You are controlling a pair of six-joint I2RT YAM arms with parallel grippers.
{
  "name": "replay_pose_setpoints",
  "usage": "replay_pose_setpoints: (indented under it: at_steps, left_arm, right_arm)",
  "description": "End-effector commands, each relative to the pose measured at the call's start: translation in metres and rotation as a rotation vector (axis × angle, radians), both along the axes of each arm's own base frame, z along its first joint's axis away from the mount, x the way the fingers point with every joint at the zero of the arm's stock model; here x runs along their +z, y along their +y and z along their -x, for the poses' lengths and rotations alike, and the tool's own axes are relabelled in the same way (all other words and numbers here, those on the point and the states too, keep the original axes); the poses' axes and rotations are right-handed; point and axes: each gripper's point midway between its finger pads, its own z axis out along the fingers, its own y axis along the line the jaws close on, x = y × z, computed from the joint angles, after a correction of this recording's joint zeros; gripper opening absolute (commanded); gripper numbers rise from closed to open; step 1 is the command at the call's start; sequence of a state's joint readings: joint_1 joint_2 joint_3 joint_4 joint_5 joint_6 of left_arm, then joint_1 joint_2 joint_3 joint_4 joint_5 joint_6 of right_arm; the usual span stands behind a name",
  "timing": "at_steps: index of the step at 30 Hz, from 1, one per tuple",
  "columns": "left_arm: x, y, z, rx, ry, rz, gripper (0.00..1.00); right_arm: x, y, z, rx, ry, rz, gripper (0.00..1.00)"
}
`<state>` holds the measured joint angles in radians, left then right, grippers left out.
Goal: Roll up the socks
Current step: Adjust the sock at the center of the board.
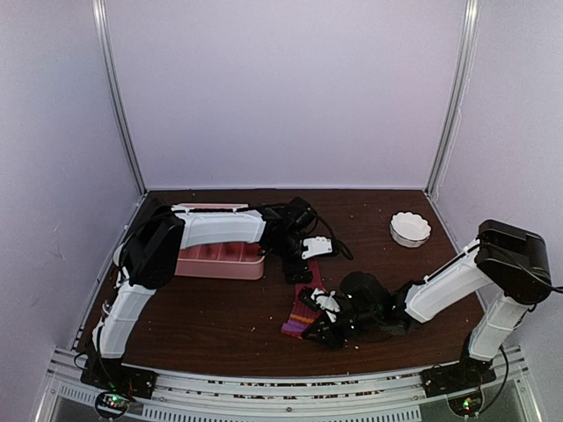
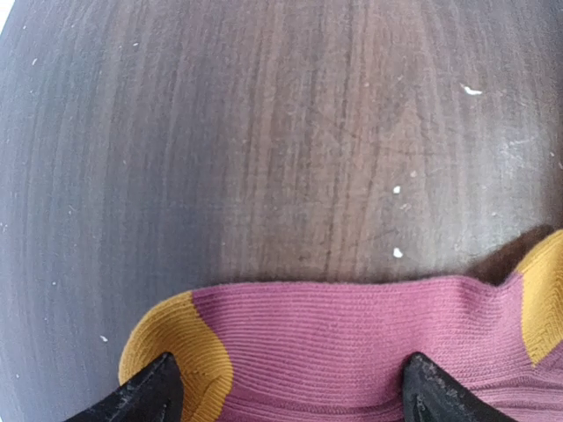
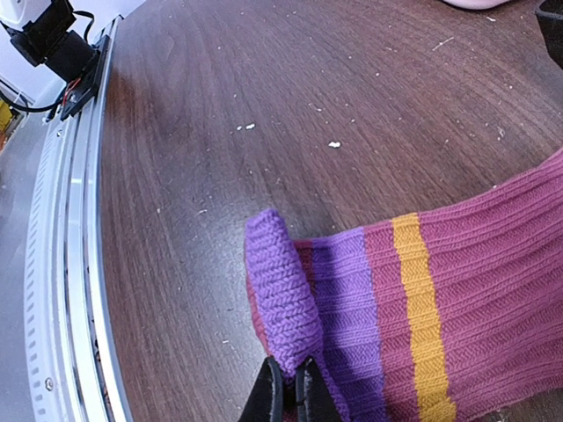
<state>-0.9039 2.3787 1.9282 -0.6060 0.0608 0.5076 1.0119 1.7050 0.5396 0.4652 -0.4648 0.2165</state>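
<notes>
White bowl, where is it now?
In the top view the white bowl sits far right on the table, beyond the right arm, well apart from the socks.

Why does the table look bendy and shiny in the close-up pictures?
Left wrist view: the wide lens bows the grain of the table, with pale glare at the right; right wrist view: the metal rail curves likewise, yet the sock looks sharp; top view: dim, purplish light.

The socks [image 3: 475, 264] are ribbed dark pink with purple and orange stripes on a dark brown wood-grain table [image 3: 264, 105]
</notes>
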Motion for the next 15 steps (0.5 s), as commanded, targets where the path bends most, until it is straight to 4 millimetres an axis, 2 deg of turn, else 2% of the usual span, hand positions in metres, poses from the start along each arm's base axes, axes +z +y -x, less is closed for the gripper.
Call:
replay_pose_setpoints:
  at_steps: [1,5,8,12,15]
  left_arm:
    - [0.005,0.014,-0.018,0.055,-0.064,-0.037,0.88]
    - [0.003,0.022,-0.014,0.069,-0.05,-0.054,0.88]
    - [-0.002,0.035,-0.016,0.095,-0.047,-0.068,0.88]
    - [0.017,0.04,-0.013,0.092,-0.018,-0.012,0.9]
    - [0.044,0.036,-0.006,0.078,-0.001,0.046,0.98]
  right_arm:
    - [-0.049,-0.045,0.012,-0.104,0.097,0.244,0.0]
    - [-0.051,-0.048,0.015,-0.132,0.136,0.246,0.0]
    - [-0.054,-0.049,0.019,-0.147,0.178,0.251,0.0]
    - [-0.057,-0.047,0.027,-0.124,0.231,0.251,0.0]
    - [-0.064,-0.042,0.031,-0.084,0.287,0.261,0.0]
